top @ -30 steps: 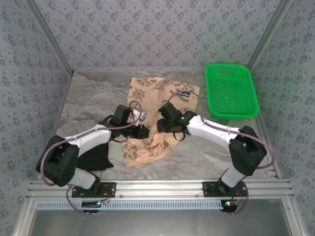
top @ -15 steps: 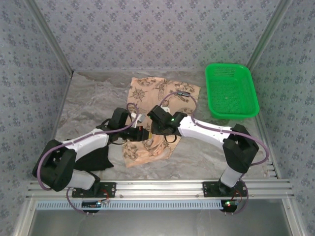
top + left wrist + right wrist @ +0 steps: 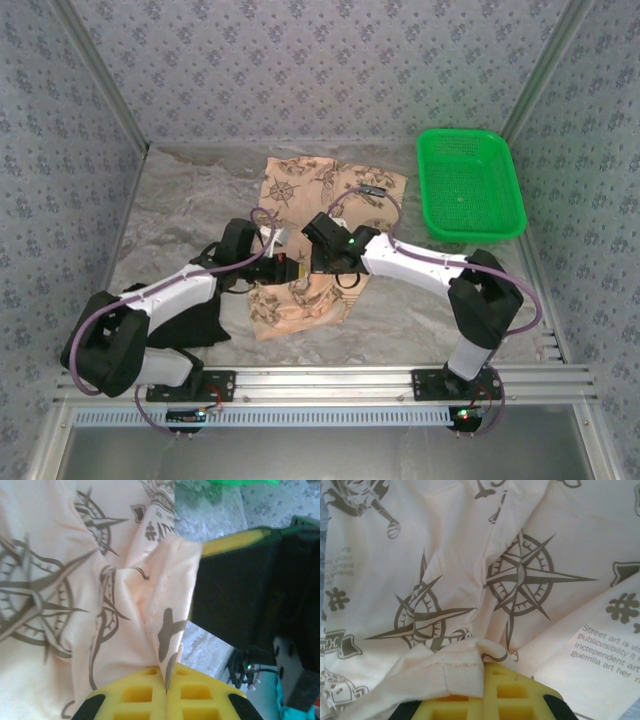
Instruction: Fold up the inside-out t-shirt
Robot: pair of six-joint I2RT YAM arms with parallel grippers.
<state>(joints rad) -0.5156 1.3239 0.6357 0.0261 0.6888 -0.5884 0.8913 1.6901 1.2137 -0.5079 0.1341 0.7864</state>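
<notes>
Marbled tabletop point(image 3: 180, 200): t-shirt point(image 3: 445, 555) print reads "Street art is".

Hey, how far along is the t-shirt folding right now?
Early. Done: nothing folded; the t-shirt lies bunched on the table. In hand: left gripper and right gripper are each shut on a stitched edge of it. Left: flattening it and every fold.

A green basket point(image 3: 470, 185) sits at 2 o'clock on the table point(image 3: 170, 210), and a black garment point(image 3: 195, 320) lies at 8 o'clock.
</notes>
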